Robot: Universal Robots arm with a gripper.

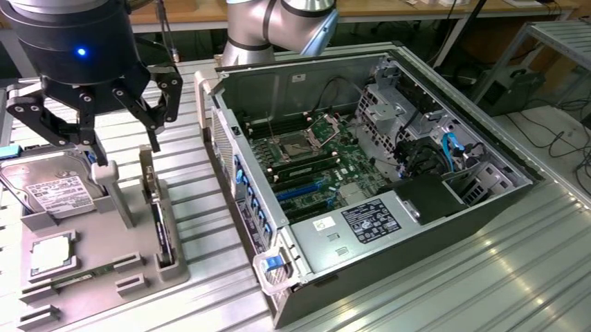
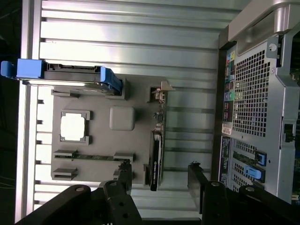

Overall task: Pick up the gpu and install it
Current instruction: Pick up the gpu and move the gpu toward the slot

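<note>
The gpu (image 1: 159,220) is a thin dark card standing on edge in a slot of the grey holder tray (image 1: 111,242), at the exterior view's left. In the wrist view the gpu (image 2: 156,147) shows edge-on, with its pale metal bracket (image 2: 161,89) at the far end. My gripper (image 1: 120,135) hangs above the tray, over the card, its black fingers spread open with nothing between them. In the wrist view the fingertips (image 2: 124,172) stand either side of the card's near end, gripper (image 2: 159,180) well above it.
The open computer case (image 1: 369,159) lies beside the tray with its motherboard (image 1: 305,162) exposed; its perforated rear panel (image 2: 258,93) faces the tray. The tray also carries a hard drive (image 1: 37,183), a processor (image 2: 73,126) and a memory stick (image 2: 89,157). Everything rests on a ribbed metal table (image 1: 480,277).
</note>
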